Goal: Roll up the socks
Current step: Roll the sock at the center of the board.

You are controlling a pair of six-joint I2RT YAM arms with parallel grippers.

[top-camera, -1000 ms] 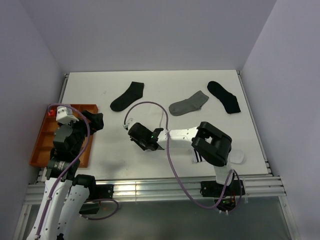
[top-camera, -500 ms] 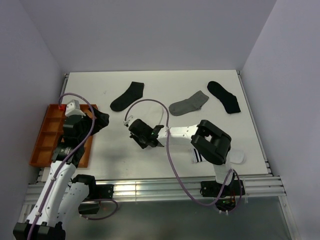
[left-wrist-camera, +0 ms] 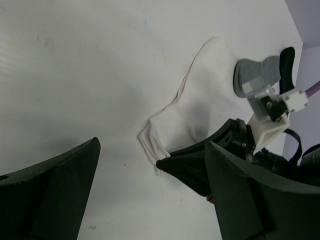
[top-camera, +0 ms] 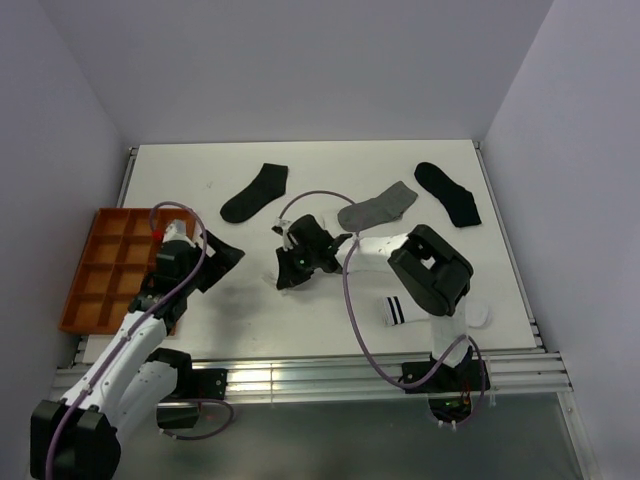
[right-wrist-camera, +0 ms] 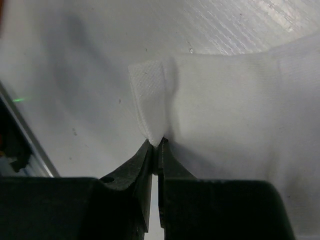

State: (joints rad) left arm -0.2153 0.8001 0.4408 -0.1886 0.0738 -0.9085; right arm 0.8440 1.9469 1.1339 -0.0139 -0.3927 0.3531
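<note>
**Right gripper pinching the edge of the white sock, left gripper open beside it**

The right gripper is clenched on a folded-over corner of the white sock, which lies flat on the table near the centre of the top view. The left gripper stands released, with nothing between its fingers, which frame the sock from the lower edge of its own view.

Hazards, as a judgement. The hold takes in only a thin lip of cloth at the very fingertips, so a pull or a turn may draw the fabric out. If the lip slips, the fold would fall open and the roll would have no start. The two grippers are near each other at the same end of the sock, and a careless approach by the left one could knock the pinch loose.

Differences between views:
- The right wrist view alone shows the closed jaws and the doubled edge between them.
- The left wrist view alone gives the sock's full outline, running toward the upper right of the frame.
- The top view nearly loses the white sock against the white surface. It places the grey sock, two black socks, the striped sock at lower right and the orange tray at left
</note>
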